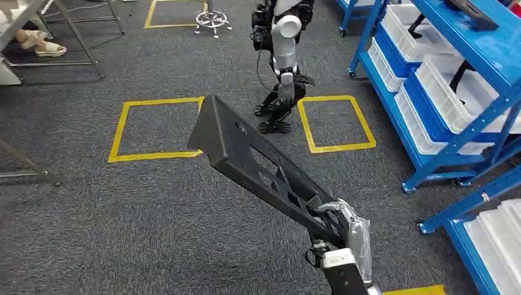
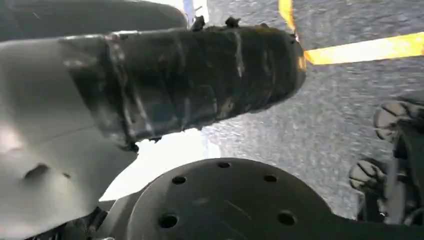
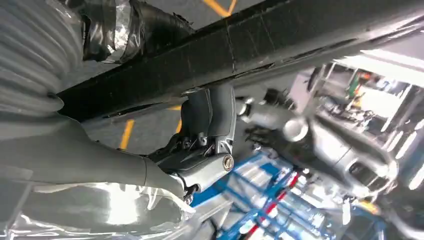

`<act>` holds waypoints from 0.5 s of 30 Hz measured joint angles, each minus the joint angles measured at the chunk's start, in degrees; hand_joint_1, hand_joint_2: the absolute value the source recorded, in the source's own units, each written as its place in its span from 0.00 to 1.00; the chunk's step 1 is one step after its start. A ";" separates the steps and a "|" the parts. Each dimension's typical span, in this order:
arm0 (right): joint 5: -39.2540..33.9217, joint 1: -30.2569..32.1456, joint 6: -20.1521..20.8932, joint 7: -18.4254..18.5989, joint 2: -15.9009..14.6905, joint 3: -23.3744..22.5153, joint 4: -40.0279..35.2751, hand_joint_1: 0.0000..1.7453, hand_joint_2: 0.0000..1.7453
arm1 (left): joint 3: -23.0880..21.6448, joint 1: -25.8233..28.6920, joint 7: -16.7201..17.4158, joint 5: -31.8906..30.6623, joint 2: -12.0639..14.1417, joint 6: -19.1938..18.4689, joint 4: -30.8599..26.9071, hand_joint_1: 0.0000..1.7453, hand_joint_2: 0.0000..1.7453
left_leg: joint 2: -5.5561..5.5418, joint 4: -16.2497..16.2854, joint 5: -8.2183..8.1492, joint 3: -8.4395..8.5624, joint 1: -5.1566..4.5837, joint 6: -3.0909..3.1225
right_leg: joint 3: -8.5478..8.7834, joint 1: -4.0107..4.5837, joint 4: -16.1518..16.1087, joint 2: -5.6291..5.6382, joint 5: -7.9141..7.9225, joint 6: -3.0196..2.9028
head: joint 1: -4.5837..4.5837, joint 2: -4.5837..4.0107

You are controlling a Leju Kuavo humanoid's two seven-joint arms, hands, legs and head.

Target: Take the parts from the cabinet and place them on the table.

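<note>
A long black part (image 1: 246, 150), a flat frame with cut-outs, slants up and to the left over the grey carpet. My right hand (image 1: 345, 230) grips its lower end at the bottom right of the head view. In the right wrist view the same part (image 3: 280, 42) runs as a dark bar across the picture, with my right hand's fingers (image 3: 207, 135) clamped under it. My left hand (image 2: 150, 85) hangs over the carpet in the left wrist view, its tape-wrapped thumb stretched out straight with nothing in it.
Blue racks (image 1: 430, 123) with white bins (image 1: 442, 80) line the right side. Another humanoid robot (image 1: 282, 61) stands ahead between two yellow floor squares (image 1: 153, 129) (image 1: 335, 123). Metal table legs (image 1: 24, 163) stand at the left, and a seated person's feet (image 1: 43, 43) are at the far left.
</note>
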 joint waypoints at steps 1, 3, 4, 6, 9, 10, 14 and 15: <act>0.00 -0.12 0.00 -0.11 0.15 0.13 0.02 1.00 1.00 | -0.04 0.05 0.07 -0.33 0.15 0.02 0.00 0.00 0.00 | -0.67 0.12 0.00 -0.19 -0.13 0.32 | 0.06 -0.07 -0.02 -0.57 0.05 0.19 | -0.02 0.00; 0.07 -0.37 0.00 -0.31 0.33 0.37 0.02 1.00 1.00 | -0.09 0.15 0.09 -0.48 0.28 -0.31 0.00 0.00 0.00 | -1.88 -0.02 0.41 -0.26 0.23 1.05 | -0.21 -0.46 1.28 1.60 -1.37 1.07 | 0.04 0.00; 0.20 -0.35 0.00 -0.50 0.37 0.44 0.00 1.00 1.00 | -0.13 0.11 0.09 -0.53 0.28 -0.55 0.00 0.00 0.00 | -2.30 -0.02 0.57 -0.40 0.26 1.32 | -1.51 -0.63 4.30 4.46 -3.49 1.24 | 0.07 0.00; 0.04 -0.26 0.00 -0.57 0.37 0.53 0.00 1.00 1.00 | -0.20 -0.13 0.02 -0.53 0.33 -0.79 0.00 0.00 0.00 | -3.52 -0.01 0.80 -0.82 0.19 1.71 | -6.09 -0.63 14.05 6.57 -8.20 1.42 | 0.09 0.00; -0.11 -0.31 0.00 -0.61 0.35 0.79 0.13 1.00 1.00 | -0.24 -0.07 -0.02 -0.53 0.48 -1.03 0.00 0.00 0.00 | -5.90 -0.01 1.13 -1.14 -0.18 1.90 | -9.30 -0.58 19.60 7.08 -8.58 0.82 | 0.07 0.00; -0.11 -0.47 0.00 -0.61 0.44 0.85 0.22 1.00 1.00 | -0.24 -0.01 -0.02 -0.53 0.55 -1.24 0.00 0.00 0.00 | -6.66 -0.01 1.23 -1.14 -0.26 1.83 | -7.89 -0.54 16.31 7.22 -6.38 0.37 | 0.09 0.00; -0.09 -1.19 0.00 -0.63 0.83 1.18 0.22 1.00 1.00 | -0.28 -0.26 -0.20 -0.48 0.50 -1.53 0.00 0.00 0.00 | -9.43 -0.07 1.91 -1.55 -0.13 1.03 | -0.88 -0.10 0.57 12.37 0.23 -0.89 | 0.08 0.00; -0.07 -1.27 0.00 -0.63 0.83 1.25 0.17 1.00 1.00 | -0.28 -0.18 -0.20 -0.46 0.52 -1.53 0.00 0.00 0.00 | -9.96 -0.12 2.12 -1.87 0.09 0.66 | -1.02 0.08 0.58 11.55 0.28 -0.87 | 0.13 0.00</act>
